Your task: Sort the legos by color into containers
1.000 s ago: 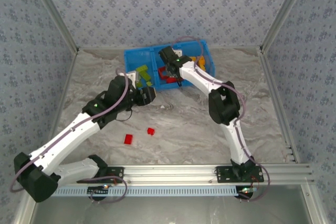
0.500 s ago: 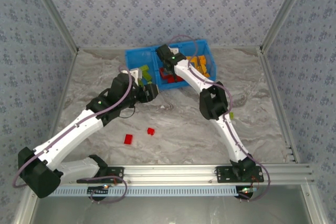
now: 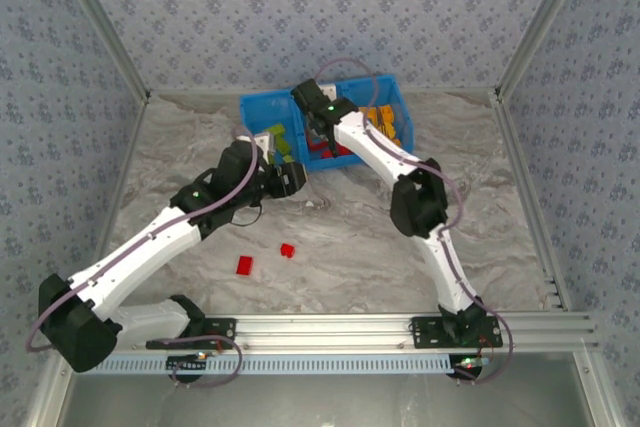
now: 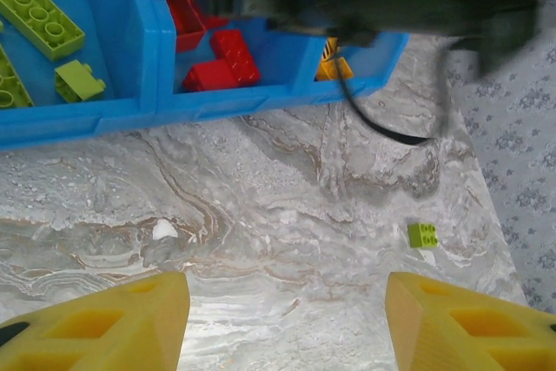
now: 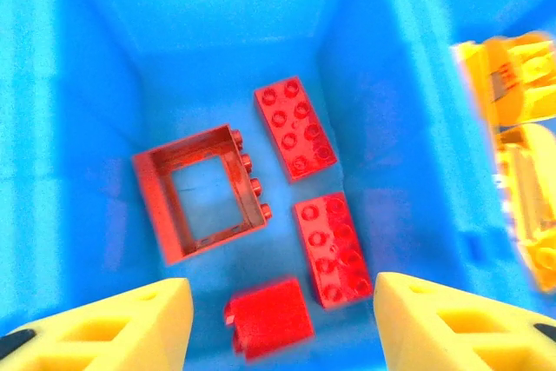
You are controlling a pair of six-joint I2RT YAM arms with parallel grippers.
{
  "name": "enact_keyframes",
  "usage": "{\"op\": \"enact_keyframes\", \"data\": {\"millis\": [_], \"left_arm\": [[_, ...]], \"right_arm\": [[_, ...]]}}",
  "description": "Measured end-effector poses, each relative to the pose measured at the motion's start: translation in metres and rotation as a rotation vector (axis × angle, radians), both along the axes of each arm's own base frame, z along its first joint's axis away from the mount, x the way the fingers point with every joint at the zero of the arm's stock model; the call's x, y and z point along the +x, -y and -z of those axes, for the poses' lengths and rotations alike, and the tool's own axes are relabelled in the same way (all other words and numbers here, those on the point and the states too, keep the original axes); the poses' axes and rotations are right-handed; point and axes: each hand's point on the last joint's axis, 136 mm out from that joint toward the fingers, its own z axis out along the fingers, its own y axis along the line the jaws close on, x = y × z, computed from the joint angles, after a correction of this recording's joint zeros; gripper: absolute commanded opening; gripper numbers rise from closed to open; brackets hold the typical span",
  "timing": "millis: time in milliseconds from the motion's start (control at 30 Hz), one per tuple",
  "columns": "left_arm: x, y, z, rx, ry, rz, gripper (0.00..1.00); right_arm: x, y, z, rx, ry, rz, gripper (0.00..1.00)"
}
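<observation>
Four red bricks (image 5: 295, 128) lie in the middle compartment of the blue bin (image 5: 95, 128), beneath the spread, empty right gripper (image 5: 278, 301); the left gripper (image 4: 287, 301), likewise spread, hangs above the table (image 4: 261, 197).

A grey-white marbled table (image 3: 340, 247) sits boxed in by walls (image 3: 300, 7) papered in pale blue floral print, aluminium rails (image 3: 330, 326) running along its near edge.

The left arm (image 3: 130, 262) and right arm (image 3: 446, 257) are wearing white shells between black joint housings, with lilac cables (image 3: 349, 60) trailing alongside. Green lights (image 3: 329, 106) are glowing near the wrists, and the fingers (image 4: 104, 323) are showing yellow.
</observation>
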Motion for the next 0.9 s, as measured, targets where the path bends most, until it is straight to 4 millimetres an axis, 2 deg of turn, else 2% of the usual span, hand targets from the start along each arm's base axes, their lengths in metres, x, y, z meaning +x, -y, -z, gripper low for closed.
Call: {"op": "enact_keyframes", "data": {"millis": [67,133,200,267,333,433,533,600,733,900], "left_arm": [[0.000,0.008,0.001,0.001,-0.009,0.013,0.63],[0.000,0.023,0.001,0.005,-0.017,0.039,0.63],[-0.001,0.045,0.003,0.010,-0.028,0.078,0.64],[-0.001,0.071,0.009,0.016,-0.042,0.122,0.66],[0.000,0.102,0.018,0.028,-0.063,0.165,0.69],[0.000,0.148,0.039,0.054,-0.095,0.220,0.73],[-0.002,0.191,0.061,0.084,-0.121,0.268,0.76],[-0.005,0.221,0.075,0.106,-0.132,0.302,0.76],[-0.014,0.275,0.100,0.146,-0.116,0.370,0.78],[-0.022,0.315,0.130,0.204,-0.093,0.421,0.84]], "right_arm": [[-0.022,0.010,-0.039,0.030,0.049,0.003,0.59],[-0.049,0.032,-0.078,0.071,0.097,0.025,0.59],[-0.073,0.061,-0.106,0.110,0.131,0.063,0.59],[-0.102,0.097,-0.121,0.142,0.146,0.107,0.59],[-0.135,0.133,-0.124,0.160,0.137,0.159,0.59],[-0.182,0.171,-0.112,0.181,0.094,0.215,0.59],[-0.224,0.200,-0.100,0.194,0.053,0.255,0.59],[-0.247,0.217,-0.103,0.214,0.056,0.279,0.59],[-0.277,0.237,-0.123,0.294,0.124,0.294,0.61],[-0.301,0.253,-0.137,0.360,0.183,0.300,0.63]]}}
